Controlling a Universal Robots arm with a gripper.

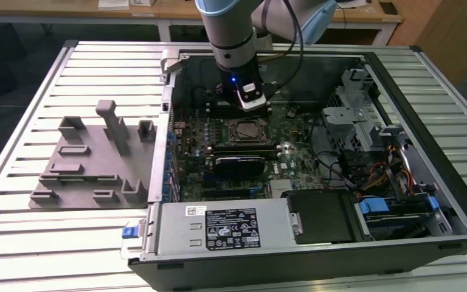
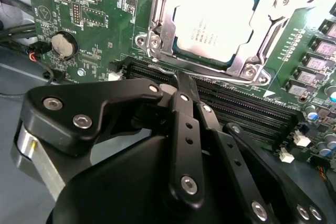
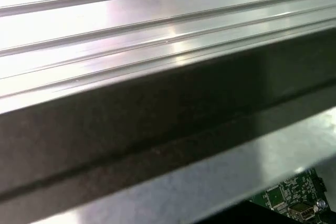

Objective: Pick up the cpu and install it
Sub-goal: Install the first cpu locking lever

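A silver-grey arm (image 1: 231, 27) with pale blue joint caps is seen, a black cable run alongside. The gripper (image 2: 181, 90) is built of black links fastened with silver screws.

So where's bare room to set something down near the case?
Bare slatted table lies in front of the grey fixture, and on the exterior view's right of the computer case. Inside the case it is crowded: the gripper hangs by the cpu, cables alongside.

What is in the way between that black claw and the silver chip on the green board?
Nothing visible. In the second wrist view the cpu already sits in its socket frame, its top uncovered, with the gripper just beside it over the memory slots.
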